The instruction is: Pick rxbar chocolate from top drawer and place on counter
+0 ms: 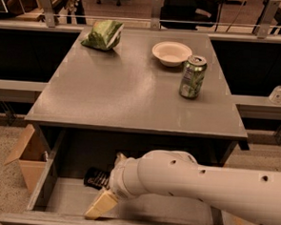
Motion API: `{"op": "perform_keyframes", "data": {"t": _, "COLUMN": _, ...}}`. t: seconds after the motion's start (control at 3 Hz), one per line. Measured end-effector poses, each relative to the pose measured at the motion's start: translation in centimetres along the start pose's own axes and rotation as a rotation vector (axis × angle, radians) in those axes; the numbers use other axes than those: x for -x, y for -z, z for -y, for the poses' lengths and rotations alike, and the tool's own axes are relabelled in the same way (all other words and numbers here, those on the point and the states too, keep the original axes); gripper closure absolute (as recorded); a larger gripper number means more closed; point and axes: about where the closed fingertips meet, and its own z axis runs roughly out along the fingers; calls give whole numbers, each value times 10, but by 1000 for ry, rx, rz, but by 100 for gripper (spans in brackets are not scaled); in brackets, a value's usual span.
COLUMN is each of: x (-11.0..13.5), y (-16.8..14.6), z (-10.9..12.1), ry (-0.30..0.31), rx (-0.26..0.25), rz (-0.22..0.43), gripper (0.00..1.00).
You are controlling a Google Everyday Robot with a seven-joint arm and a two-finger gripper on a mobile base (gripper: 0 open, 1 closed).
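Note:
The rxbar chocolate (95, 177), a small dark bar with pale lettering, lies on the floor of the open top drawer (68, 203) at its back left. My gripper (108, 180) reaches down into the drawer from the right. One pale finger (100, 204) is in front of the bar and the other fingertip (120, 157) is behind it. The jaws stand apart with the bar's right end between them. The white arm hides the right half of the drawer. The grey counter (127, 92) lies above the drawer.
On the counter stand a green chip bag (103, 35) at the back left, a white bowl (171, 53) and a green soda can (192, 77) at the right. A cardboard box (25, 157) sits on the floor to the left of the drawer.

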Motion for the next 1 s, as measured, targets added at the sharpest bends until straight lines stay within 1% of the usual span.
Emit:
{"op": "perform_keyframes", "data": {"t": 0.67, "x": 1, "y": 1, "z": 0, "ry": 0, "rx": 0, "rz": 0, "gripper": 0}}
{"op": "perform_keyframes", "data": {"t": 1.0, "x": 4, "y": 3, "z": 13, "ry": -18, "rx": 4, "rz": 63, "gripper": 0}}
